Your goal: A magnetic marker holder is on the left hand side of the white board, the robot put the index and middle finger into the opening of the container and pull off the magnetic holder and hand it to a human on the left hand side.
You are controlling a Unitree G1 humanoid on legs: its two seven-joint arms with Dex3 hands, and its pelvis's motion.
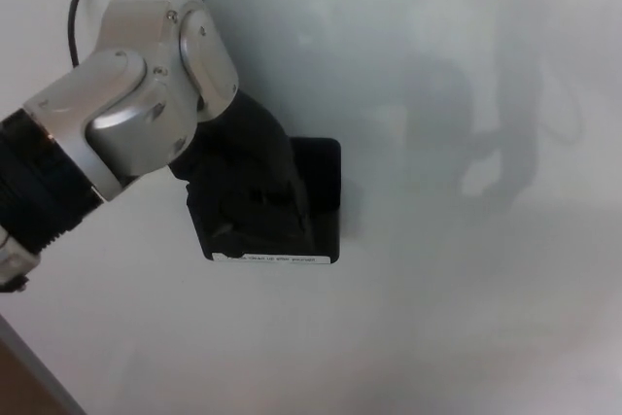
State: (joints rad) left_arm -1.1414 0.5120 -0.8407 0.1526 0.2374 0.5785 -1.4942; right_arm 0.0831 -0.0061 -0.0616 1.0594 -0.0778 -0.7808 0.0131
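The black magnetic marker holder [316, 203] is sitting left of centre in the frame, flat against the whiteboard [466, 318], its white label strip [277, 259] showing along the lower edge. The left hand [248, 187] is covering most of its upper part, reaching down from the silver wrist joint [136, 114] at upper left; black on black, I cannot tell whether the fingers are hooking inside the opening. If they are only resting shallowly, a pull is likely slipping them out, or the holder is dropping once the magnet releases.
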